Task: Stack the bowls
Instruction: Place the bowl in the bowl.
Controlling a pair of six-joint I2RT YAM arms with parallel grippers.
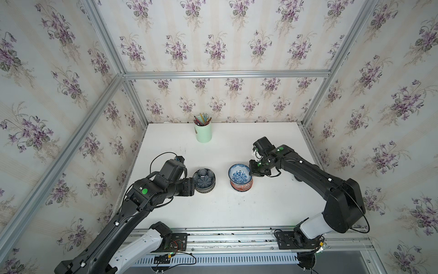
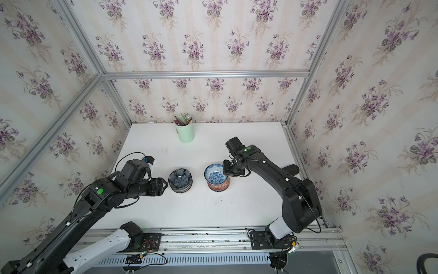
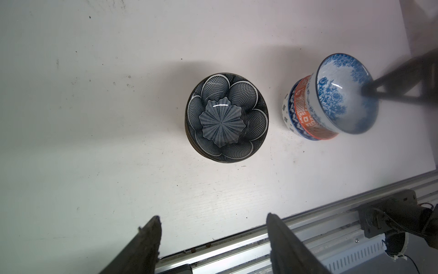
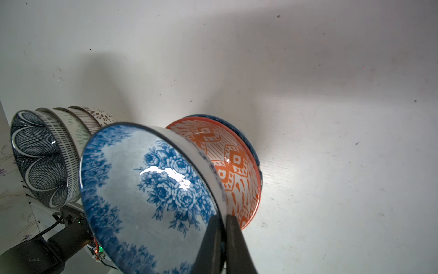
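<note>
Item: blue floral bowl point(image 1: 239, 174), pinched at the rim by the right gripper point(image 4: 221, 220), one finger inside the wall and one outside, jaws shut tight on the thin ceramic edge. The grip sits on the side of the rim nearest the right arm, judged so that the arm keeps clear of the pile below. Location: directly over the orange bowl point(image 1: 242, 187), which tops a short pile of a blue-banded and a white patterned bowl on the white table point(image 1: 237, 208), right of centre; whether its foot already rests in the orange bowl cannot be told. Orientation: mouth up, flower medallion facing the top cameras; round, so no long axis in plan, its axis of symmetry close to vertical, a slight lean possible since it hangs from one rim point. Companion lot: navy petal bowl point(image 1: 203, 178), mouth up, topping a second nested pile near the first but apart from it. Left gripper point(image 3: 213, 217): jaws spread wide, empty, just beside that pile on the left arm's side, judged as lining up to take it. Step judged: seating the floral bowl; merging the two piles not yet done. Non-task: mint pencil cup point(image 1: 203, 132), far edge, well apart
</note>
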